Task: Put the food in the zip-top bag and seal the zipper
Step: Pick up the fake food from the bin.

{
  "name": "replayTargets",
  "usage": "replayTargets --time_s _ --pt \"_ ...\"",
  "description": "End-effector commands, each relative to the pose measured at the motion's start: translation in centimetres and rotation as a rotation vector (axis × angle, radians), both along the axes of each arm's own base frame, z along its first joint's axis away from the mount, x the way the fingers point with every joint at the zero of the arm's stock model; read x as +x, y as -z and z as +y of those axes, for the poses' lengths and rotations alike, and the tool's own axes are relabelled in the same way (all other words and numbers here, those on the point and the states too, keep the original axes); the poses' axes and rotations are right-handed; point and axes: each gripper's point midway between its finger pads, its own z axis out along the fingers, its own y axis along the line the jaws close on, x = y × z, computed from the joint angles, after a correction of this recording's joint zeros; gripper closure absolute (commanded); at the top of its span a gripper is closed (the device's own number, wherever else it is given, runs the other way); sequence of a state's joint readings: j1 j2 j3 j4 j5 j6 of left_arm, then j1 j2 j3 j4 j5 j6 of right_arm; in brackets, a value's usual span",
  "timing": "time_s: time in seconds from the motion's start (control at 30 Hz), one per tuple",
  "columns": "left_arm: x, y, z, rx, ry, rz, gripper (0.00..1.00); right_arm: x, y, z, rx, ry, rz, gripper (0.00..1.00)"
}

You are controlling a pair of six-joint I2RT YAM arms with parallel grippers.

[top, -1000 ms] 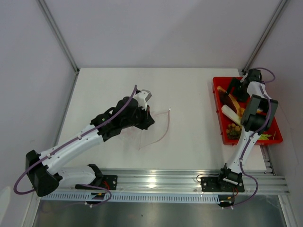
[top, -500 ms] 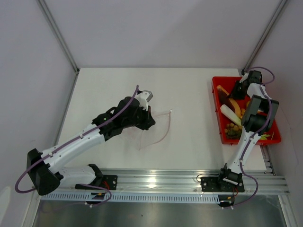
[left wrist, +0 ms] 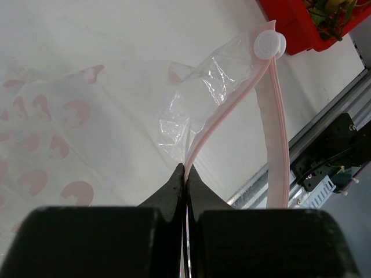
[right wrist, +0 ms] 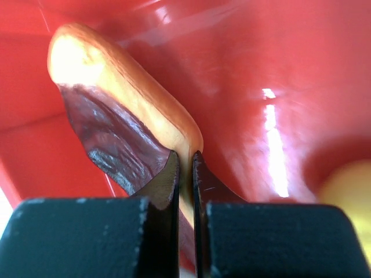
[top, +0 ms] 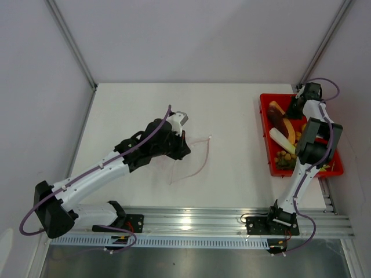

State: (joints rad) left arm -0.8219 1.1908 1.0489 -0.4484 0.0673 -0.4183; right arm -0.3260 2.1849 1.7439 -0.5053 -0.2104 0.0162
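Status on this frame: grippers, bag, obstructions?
Left gripper shut on zipper of zip-top bag. Right gripper shut on orange-rimmed dark red slice in red tray. Bag mouth open, no food seen inside. Nothing blocking.

Found the zip-top bag [top: 186,159] hanging by its zipper from the left gripper, over the middle of the tabletop [top: 232,116]. Found the tray [top: 278,97] well apart at the right edge, with the food [top: 282,140] lying inside it.
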Motion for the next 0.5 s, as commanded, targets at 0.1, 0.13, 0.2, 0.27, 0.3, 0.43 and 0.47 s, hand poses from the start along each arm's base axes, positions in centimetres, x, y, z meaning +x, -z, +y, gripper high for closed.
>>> replayTargets --time_s 0.1,0.13,0.2,0.27,0.3,0.43,0.47 --pt "0.2 -1.5 -0.7 -0.047 0.012 0.005 0.99 0.2 -12.0 -1.7 -0.096 0.139 -0.244 1.00" --pt "0.3 -2.2 -1.3 -0.058 0.023 0.009 1.00 0.0 -12.3 -1.9 -0.087 0.154 -0.255 1.00" --pt "-0.5 -2.3 -2.1 -0.072 0.071 0.060 0.99 0.0 -14.1 -1.8 -0.061 0.171 -0.308 1.00" --pt "-0.5 -3.3 -3.2 -0.098 0.100 0.084 0.99 -0.2 -15.0 -1.6 -0.052 0.177 -0.326 1.00" --pt "-0.8 -3.4 -3.4 -0.106 0.111 0.098 0.99 -0.2 -16.6 -1.3 -0.046 0.174 -0.367 1.00" --pt "-0.8 -4.9 -4.6 -0.146 0.140 0.118 0.99 -0.8 -20.1 -0.2 -0.020 0.179 -0.451 1.00" --pt "-0.7 -4.7 -4.7 -0.147 0.140 0.129 0.99 -1.0 -20.9 0.1 -0.010 0.183 -0.468 1.00"
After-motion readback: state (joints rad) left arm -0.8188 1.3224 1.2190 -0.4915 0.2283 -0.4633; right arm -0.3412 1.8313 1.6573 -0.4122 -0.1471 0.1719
